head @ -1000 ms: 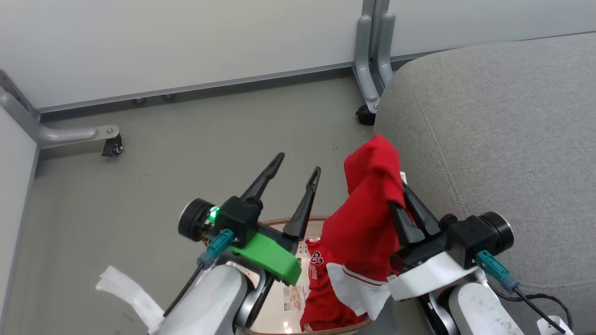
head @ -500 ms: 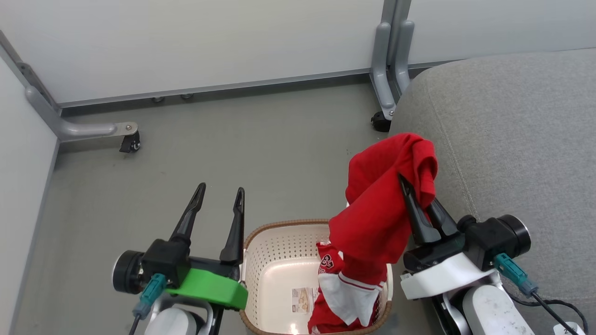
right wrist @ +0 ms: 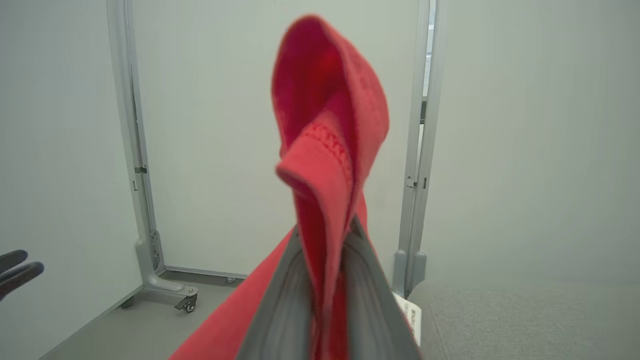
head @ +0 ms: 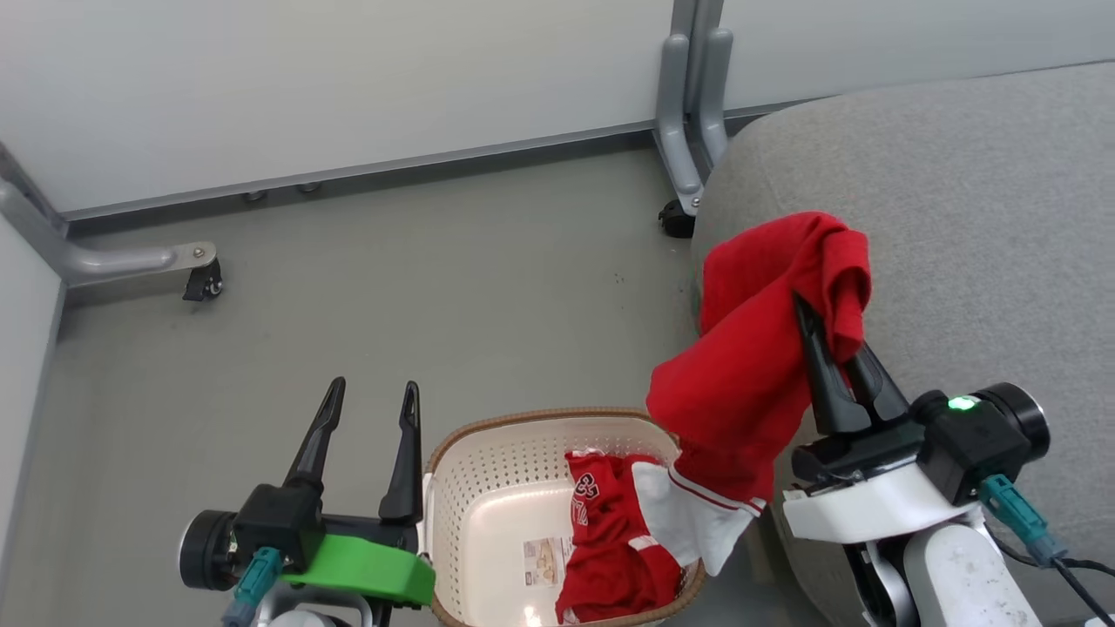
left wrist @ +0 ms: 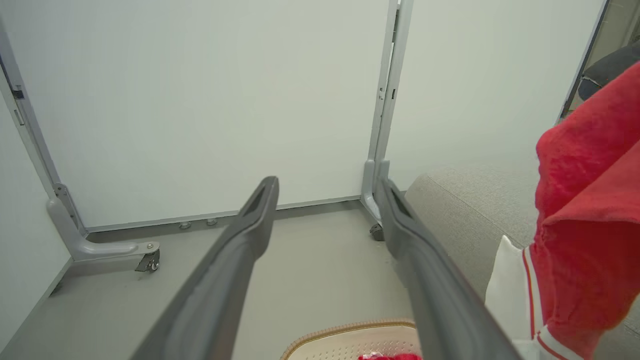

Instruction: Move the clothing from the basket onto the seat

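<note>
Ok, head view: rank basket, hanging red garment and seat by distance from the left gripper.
1. The basket, just right of the left gripper.
2. The hanging red garment, farther right, over the basket's right end.
3. The seat, far right.

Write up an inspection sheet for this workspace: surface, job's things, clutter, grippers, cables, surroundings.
Surface: grey floor, with the basket standing on it beside the seat.
Job's things: numbered garment lies in the basket; held garment hangs lifted by the seat's edge, white hem over the basket rim.
Clutter: nothing seen.
Grippers: left gripper open, holding nothing, beside the basket; right gripper shut on held garment.
Cables: left wrist cable and right wrist cable, both teal-plugged.
Surroundings: pale partition panels on grey castored feet.
</note>
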